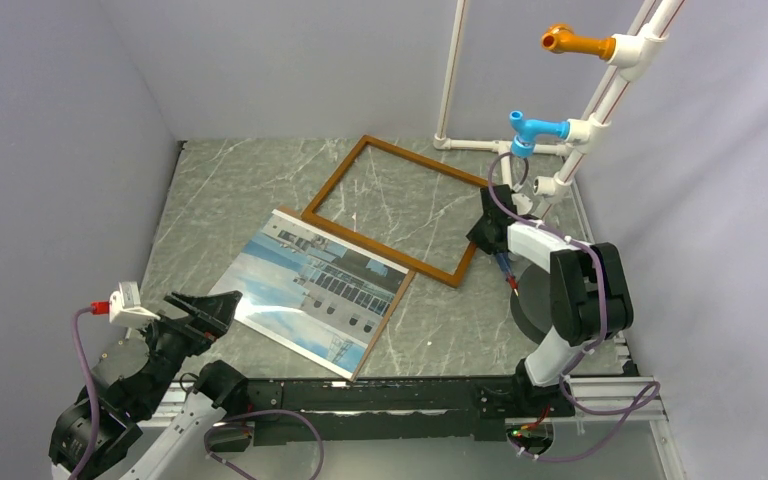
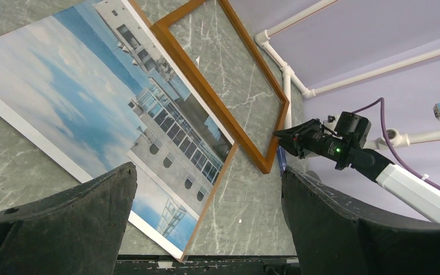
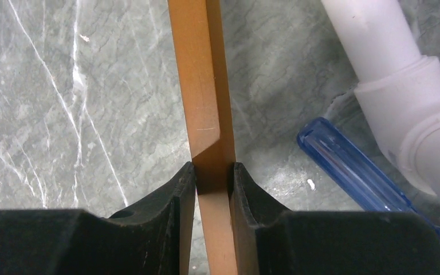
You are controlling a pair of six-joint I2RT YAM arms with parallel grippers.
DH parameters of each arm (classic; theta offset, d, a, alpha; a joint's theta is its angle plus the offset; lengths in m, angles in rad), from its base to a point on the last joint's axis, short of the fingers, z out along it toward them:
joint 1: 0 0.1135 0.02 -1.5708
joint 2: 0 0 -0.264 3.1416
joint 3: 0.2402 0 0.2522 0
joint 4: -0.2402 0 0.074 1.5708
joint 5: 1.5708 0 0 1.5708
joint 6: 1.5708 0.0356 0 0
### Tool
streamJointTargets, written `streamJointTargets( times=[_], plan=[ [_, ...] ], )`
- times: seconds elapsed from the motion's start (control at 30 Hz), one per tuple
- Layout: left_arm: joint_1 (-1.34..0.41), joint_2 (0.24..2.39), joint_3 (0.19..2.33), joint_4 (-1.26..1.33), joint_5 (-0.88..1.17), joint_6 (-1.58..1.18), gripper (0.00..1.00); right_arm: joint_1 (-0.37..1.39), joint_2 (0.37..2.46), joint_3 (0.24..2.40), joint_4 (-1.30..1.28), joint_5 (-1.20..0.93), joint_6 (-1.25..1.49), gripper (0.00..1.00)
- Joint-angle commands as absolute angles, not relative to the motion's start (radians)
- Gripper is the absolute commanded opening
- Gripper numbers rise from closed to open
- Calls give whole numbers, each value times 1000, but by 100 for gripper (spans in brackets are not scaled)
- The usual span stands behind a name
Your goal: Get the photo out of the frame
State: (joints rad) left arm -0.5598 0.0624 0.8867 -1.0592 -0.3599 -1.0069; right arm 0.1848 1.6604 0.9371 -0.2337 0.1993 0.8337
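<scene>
The right gripper [image 3: 213,175] has its black fingers [image 3: 177,195] shut on one thin rail of the frame [image 1: 430,161], a pad pressed flat on each side of the reddish-brown wood. The grip sits midway along the frame's 3 o'clock rail, seen from above. Just beside it, at 4 o'clock, lie a clear blue tool handle [image 3: 344,166] and the white pipe stand [image 3: 389,69].

The frame lies flat on the grey marble-patterned table [image 1: 240,190], toward 1 o'clock, its centre see-through down to the stone. The photo [image 1: 310,290], a building under blue sky on a light-brown board, lies face up at the frame's 8 o'clock. Its upper edge runs right along the frame's lower rail. Whether the two touch or overlap cannot be told. The photo appears to be out of the frame.

At the photo's 8 o'clock corner, the left gripper [image 1: 203,312] hangs with its jaws wide apart and nothing between them.

The frame looks light and stiff, but a hollow rectangle of slim moulding may twist at its mitred corners. Its smooth finish could slide in a narrow pinch. A hold across one rail, close to a corner, looks soundest.

The print looks thin, rigid and glossy, with glare at one end, and it probably marks easily. Lying flush on the table, it offers only its edges to fingers.
</scene>
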Motion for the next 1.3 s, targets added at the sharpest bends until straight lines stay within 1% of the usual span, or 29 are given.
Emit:
streamJointTargets(
  times=[0.0, 0.17, 0.33, 0.43, 0.57, 0.77, 0.97, 1.0, 1.03, 1.07, 1.1, 1.13, 1.2, 1.27],
  plan=[
    [-563, 77, 885, -1028, -346, -987, 99, 140, 1632, 962, -203, 248, 819, 0],
    [-564, 78, 882, -1026, -338, -991, 99, 124, 1652, 978, -198, 248, 807, 0],
    [-564, 75, 868, -1019, -333, -997, 99, 124, 1676, 977, -165, 181, 824, 0],
    [-563, 79, 856, -1014, -322, -1002, 99, 126, 1668, 960, -159, 155, 880, 0],
    [-563, 83, 812, -992, -299, -1011, 99, 133, 1626, 915, -148, 205, 986, 0],
    [-564, 151, 696, -910, -192, -1002, 99, 144, 1652, 914, -142, 254, 1050, 0],
    [-563, 238, 603, -823, -89, -981, 99, 148, 1665, 926, -135, 254, 1014, 0],
    [-562, 248, 585, -804, -77, -983, 99, 149, 1660, 923, -136, 251, 1004, 7],
    [-563, 256, 563, -783, -65, -983, 99, 149, 1650, 916, -128, 248, 991, 19],
    [-563, 263, 542, -764, -55, -983, 99, 150, 1638, 908, -119, 242, 973, 33],
    [-563, 269, 524, -743, -47, -986, 99, 150, 1624, 898, -111, 239, 954, 43],
    [-562, 273, 503, -724, -36, -987, 99, 154, 1611, 893, -106, 233, 930, 51],
    [-564, 282, 467, -686, -19, -988, 99, 161, 1581, 890, -98, 216, 876, 61],
    [-562, 296, 440, -654, -9, -989, 99, 174, 1552, 897, -116, 190, 816, 68]
  ],
)
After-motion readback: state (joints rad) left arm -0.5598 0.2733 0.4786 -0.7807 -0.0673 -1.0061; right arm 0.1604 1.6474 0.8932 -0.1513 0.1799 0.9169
